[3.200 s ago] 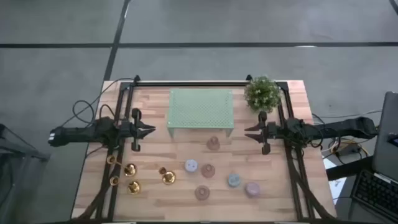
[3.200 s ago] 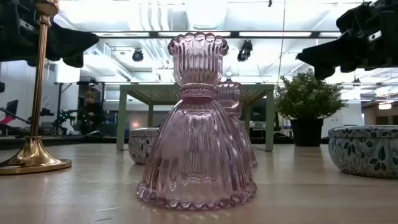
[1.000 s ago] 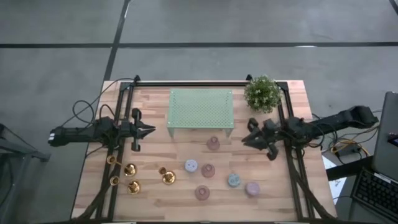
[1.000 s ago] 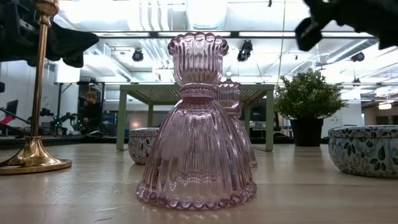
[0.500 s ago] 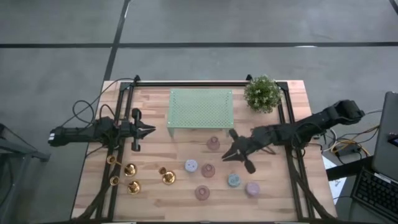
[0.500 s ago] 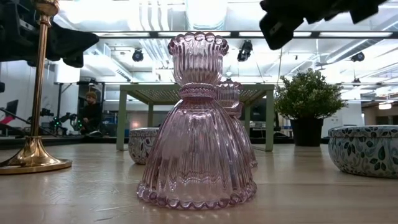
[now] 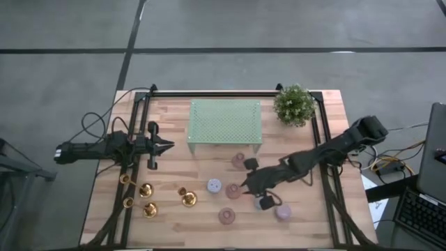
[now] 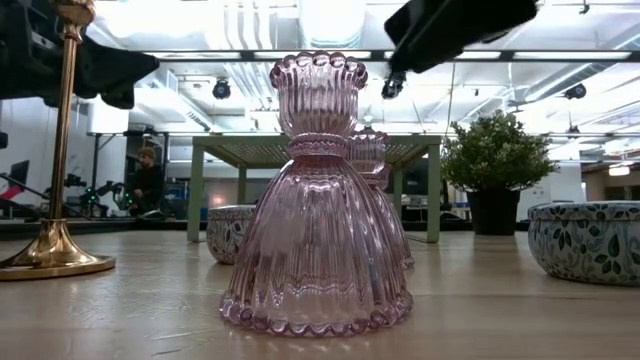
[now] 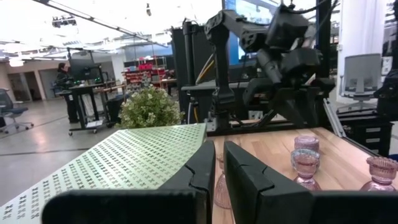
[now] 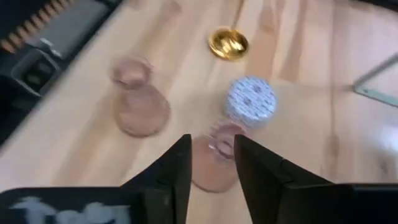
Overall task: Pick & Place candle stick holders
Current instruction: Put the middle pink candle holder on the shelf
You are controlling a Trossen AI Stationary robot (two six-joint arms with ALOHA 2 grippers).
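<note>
Two gold candle stick holders (image 7: pixel 148 190) stand on their round bases at the table's near left; one more (image 7: pixel 187 199) stands nearer the middle and shows in the right wrist view (image 10: pixel 228 43). Pink ribbed glass holders (image 7: pixel 233 191) and round blue-patterned pieces (image 7: pixel 214 185) stand in the near middle. My right gripper (image 7: pixel 244 187) hangs open, slanting down over one pink glass holder (image 10: pixel 214 152), which shows beyond the gap between its fingers (image 10: pixel 211 158). It touches nothing. My left gripper (image 7: pixel 170 146) waits shut at the table's left side.
A green perforated shelf (image 7: pixel 225 122) stands at the far middle, with a potted plant (image 7: pixel 294 104) at the far right. Another pink glass holder (image 8: pixel 318 200) fills the low view. Dark frame rails (image 7: pixel 322 139) run along both sides of the table.
My right gripper has swung from the table's right edge toward the middle and the near edge, tipping from level to slanting down. It now hangs over the pink glass holder beside the blue-patterned piece. None of the things on the table has moved.
</note>
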